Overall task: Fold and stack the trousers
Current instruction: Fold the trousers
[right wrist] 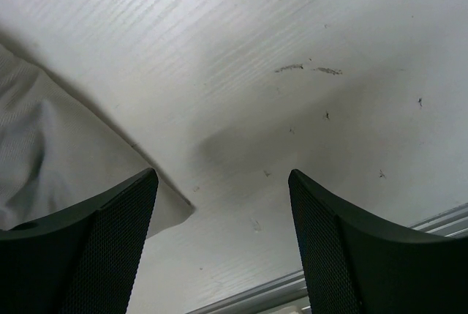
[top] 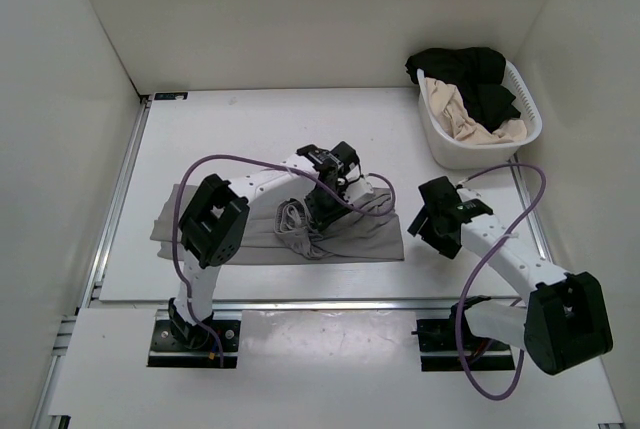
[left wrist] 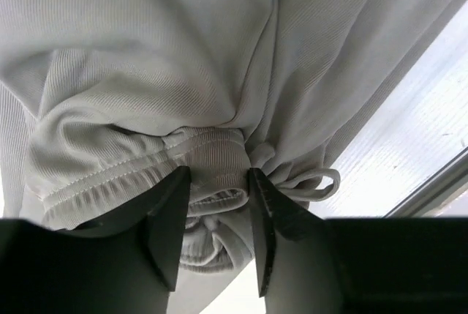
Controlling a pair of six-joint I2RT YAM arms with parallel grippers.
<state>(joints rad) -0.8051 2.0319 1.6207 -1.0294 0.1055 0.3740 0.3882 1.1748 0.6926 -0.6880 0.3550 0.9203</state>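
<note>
Waistband [left wrist: 208,149] of trousers [left wrist: 146,58] seemingly pinched in half-closed left tool [left wrist: 219,172], clear only from wrist view; right tool [right wrist: 221,175] wide-open, empty.

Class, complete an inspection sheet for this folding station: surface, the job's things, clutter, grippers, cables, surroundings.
Surface: white table, a few dark scuffs.
Job's things: grey trousers lying rumpled across the near middle, waistband bunched.
Clutter: white basket at far right, holding a black garment and a beige garment.
Grippers: left gripper closed on the bunched waistband; right gripper open over bare table beside the trousers' edge, holding nothing.
Cables: purple cables loop from both arms.
Surroundings: white walls; metal rail along the left edge.
</note>
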